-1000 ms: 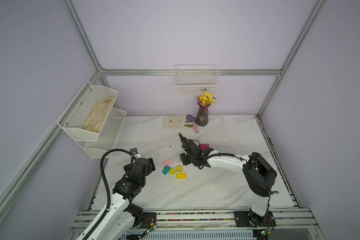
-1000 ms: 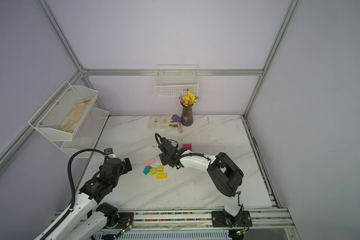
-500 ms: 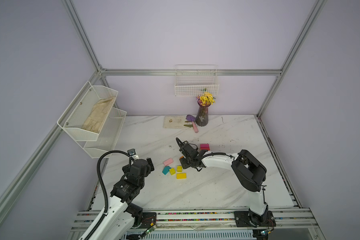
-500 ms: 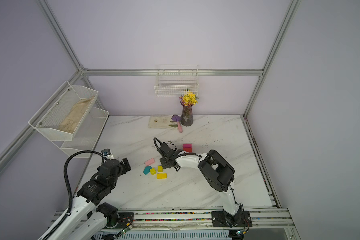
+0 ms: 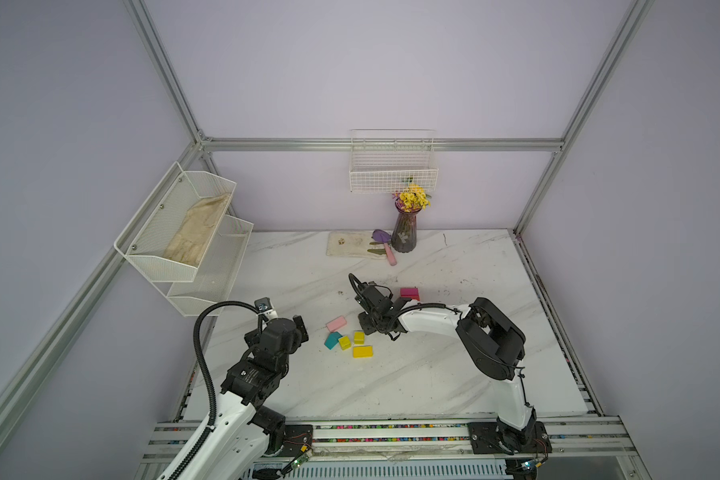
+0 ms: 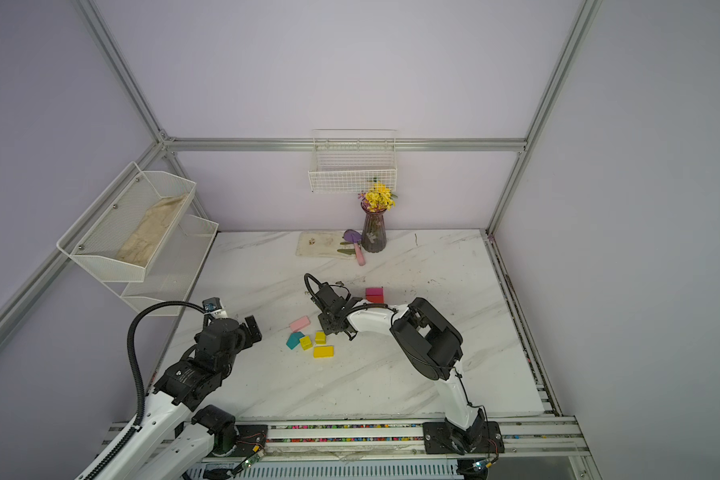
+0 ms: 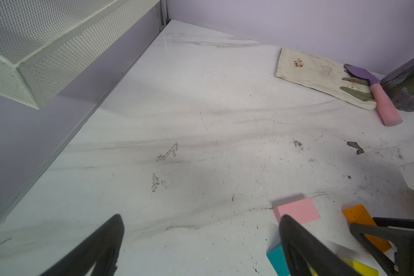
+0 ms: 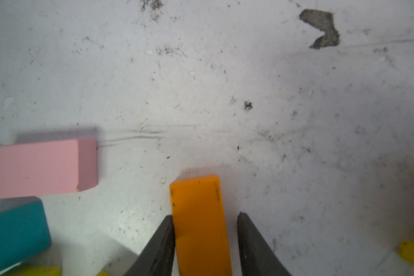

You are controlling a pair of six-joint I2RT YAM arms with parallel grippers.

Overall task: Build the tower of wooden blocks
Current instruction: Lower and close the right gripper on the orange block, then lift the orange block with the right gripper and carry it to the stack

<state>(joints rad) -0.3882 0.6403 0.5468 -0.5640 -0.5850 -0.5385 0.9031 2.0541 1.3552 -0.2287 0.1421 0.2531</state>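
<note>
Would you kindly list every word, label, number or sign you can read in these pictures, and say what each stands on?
No text is legible in any view.
Left arm: small white print on a black link, too small to read.
Vase: a pale mark on the glass, too blurred to read.
Orange block: only dark specks, no lettering.

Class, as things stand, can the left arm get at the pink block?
Probably yes: the left gripper, jaws open, faces the pink block across bare table. The right gripper straddles the orange block nearby and might crowd it.
</note>
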